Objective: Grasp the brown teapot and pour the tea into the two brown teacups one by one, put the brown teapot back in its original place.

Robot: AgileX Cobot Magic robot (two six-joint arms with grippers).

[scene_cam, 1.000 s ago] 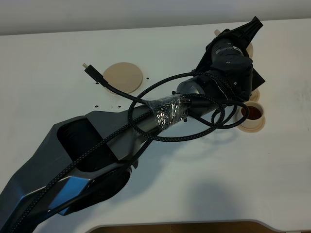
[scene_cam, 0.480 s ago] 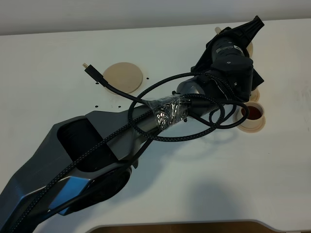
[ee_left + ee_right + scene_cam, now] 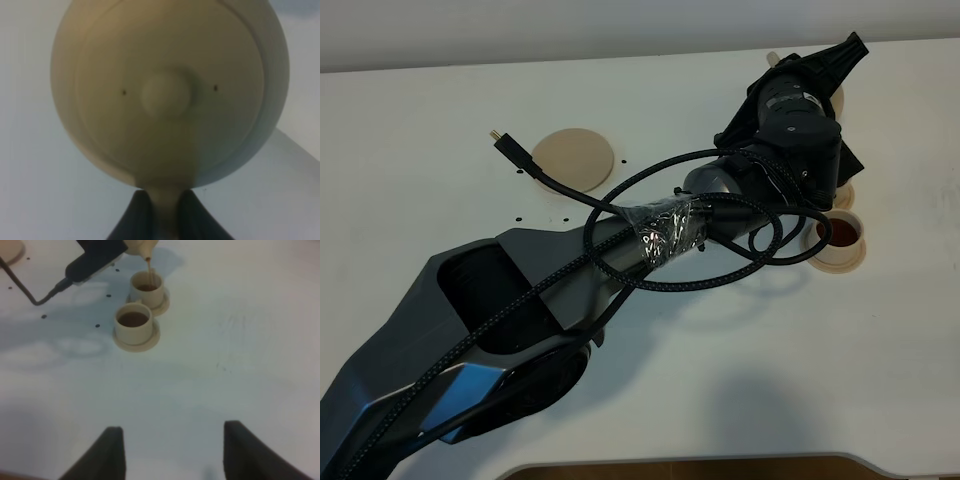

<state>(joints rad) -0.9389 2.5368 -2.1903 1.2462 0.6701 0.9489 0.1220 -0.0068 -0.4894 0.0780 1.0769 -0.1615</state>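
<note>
Bright, even light – soft arm shadows on white table (image 3: 440,110); both wrist views blurry, slightly dim.

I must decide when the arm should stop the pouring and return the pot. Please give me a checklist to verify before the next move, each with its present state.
1. Left end effector grips the brown teapot by its handle: ok.
2. Stream of tea falls inside the far teacup: ok.
3. Near teacup already holds tea: ok.
4. Far teacup is full enough to stop: cannot tell.
5. Teapot's large saucer is unoccupied for the return: ok.
6. Right end effector is open and away from the cups: ok.
</note>
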